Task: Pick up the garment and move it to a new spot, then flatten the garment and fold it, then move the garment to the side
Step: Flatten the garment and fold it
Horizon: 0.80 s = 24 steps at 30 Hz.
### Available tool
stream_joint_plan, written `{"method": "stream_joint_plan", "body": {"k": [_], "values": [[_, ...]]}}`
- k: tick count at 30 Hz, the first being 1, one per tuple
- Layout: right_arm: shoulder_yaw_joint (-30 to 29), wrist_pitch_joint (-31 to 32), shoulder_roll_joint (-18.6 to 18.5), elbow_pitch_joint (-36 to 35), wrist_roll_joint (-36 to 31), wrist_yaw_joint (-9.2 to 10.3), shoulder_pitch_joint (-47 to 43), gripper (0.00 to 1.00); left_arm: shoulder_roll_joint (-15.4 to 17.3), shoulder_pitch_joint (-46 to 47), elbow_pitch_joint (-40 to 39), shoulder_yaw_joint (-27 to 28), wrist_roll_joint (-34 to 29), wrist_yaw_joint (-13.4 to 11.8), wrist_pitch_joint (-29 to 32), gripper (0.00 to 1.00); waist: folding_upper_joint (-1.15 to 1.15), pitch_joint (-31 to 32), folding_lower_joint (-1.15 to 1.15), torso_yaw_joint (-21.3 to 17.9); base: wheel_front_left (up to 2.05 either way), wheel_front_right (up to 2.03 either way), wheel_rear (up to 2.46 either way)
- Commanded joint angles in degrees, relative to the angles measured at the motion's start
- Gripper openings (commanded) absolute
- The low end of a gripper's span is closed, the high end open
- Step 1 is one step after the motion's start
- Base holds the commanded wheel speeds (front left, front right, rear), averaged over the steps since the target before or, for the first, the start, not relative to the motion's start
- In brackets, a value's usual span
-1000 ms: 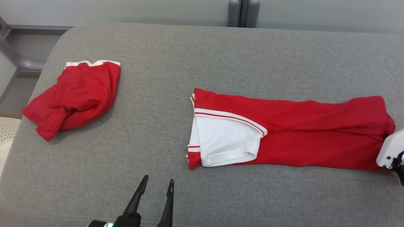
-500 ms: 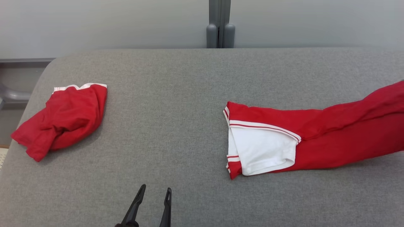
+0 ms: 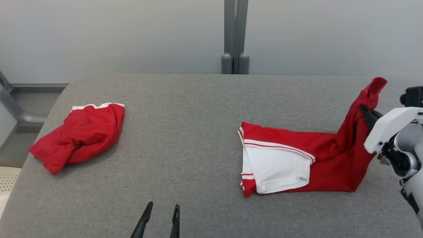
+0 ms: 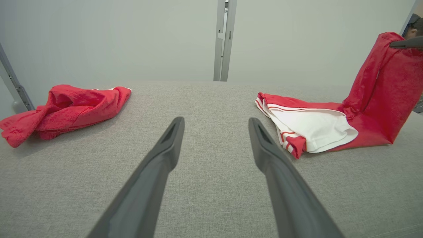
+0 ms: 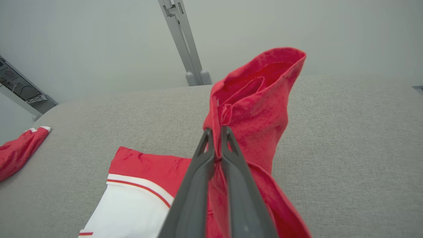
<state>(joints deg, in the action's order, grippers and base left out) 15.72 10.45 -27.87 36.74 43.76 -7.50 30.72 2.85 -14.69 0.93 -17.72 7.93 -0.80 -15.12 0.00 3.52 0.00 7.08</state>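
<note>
A long red garment with a white sleeve [image 3: 297, 158] lies on the right half of the grey padded table [image 3: 185, 115]. Its right end stands lifted off the surface, pinched in my right gripper [image 3: 365, 112], which is shut on the cloth. In the right wrist view the fingers [image 5: 214, 132] clamp a red fold, and the garment [image 5: 254, 99] rises above them. My left gripper [image 3: 163, 210] hovers open and holding nothing near the front edge, left of the garment. In the left wrist view its fingers [image 4: 216, 122] spread wide, with the garment [image 4: 330, 122] off to the right.
A second, crumpled red garment with a white band [image 3: 79, 135] lies at the table's left end. A grey post [image 3: 235, 33] stands behind the far edge. A white perforated object [image 3: 6, 178] sits beyond the left edge. Bare grey surface lies between the two garments.
The head camera has tilted up. My right gripper has raised the garment's right end off the table and carried it leftward, so that end now stands upright. The left gripper has moved only a little.
</note>
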Motion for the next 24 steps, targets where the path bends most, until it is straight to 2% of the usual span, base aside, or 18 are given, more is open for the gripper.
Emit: {"method": "stream_joint_plan", "body": {"k": [1, 6, 14, 24], "values": [[-0.1, 0.2, 1.2, -1.1, -0.4, 0.02, -1.4, 0.0, 0.1, -0.6, 0.0, 0.0, 0.3, 0.1, 0.0, 1.0, 0.0, 0.7, 0.0, 1.4, 0.0, 0.0, 0.0], [-0.3, 0.4, 6.2, -3.3, -1.8, 0.01, -3.3, 0.0, 0.1, -0.6, -0.2, 0.1, -0.1, 0.0, 0.0, 1.0, 0.0, 0.9, 0.0, 3.3, 0.0, 0.0, 0.0], [-0.2, 0.6, 14.4, -2.3, -3.2, 0.01, -4.7, 0.0, 0.1, -0.5, 0.3, -0.4, -0.5, 0.6, 0.0, 1.0, 0.0, 0.8, 0.0, 6.1, 0.0, 0.0, 0.0], [1.7, 0.9, 20.1, 2.5, -3.6, 0.0, -5.8, 0.0, 0.1, -0.1, 0.9, -1.0, -0.3, 1.1, 0.0, 1.0, 0.0, 0.8, 0.0, 8.7, 0.0, 0.0, 0.0]]}}
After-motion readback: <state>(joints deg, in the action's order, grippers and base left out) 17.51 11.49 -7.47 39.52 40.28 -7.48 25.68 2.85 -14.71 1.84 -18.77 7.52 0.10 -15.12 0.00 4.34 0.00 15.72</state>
